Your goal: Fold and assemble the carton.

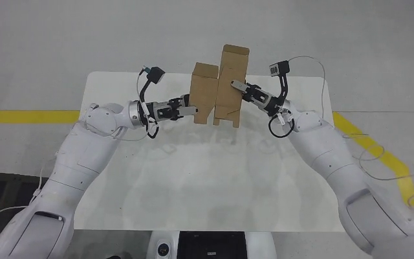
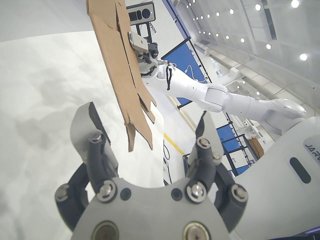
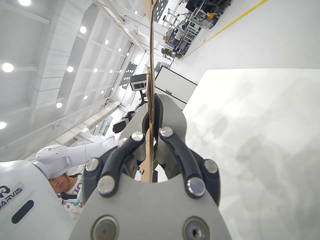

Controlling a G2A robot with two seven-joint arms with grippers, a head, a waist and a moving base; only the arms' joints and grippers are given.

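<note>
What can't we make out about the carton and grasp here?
Left wrist view: carton runs off the top edge; whether the open left hand touches it is unclear.
Right wrist view: carton sits edge-on in the right hand, faces hidden.
Top view: whether its lower flaps meet the table cannot be told.

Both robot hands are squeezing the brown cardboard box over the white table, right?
Not both. The right gripper is squeezing the carton over the white table, but the left wrist view shows the left gripper open, not squeezing it.
</note>
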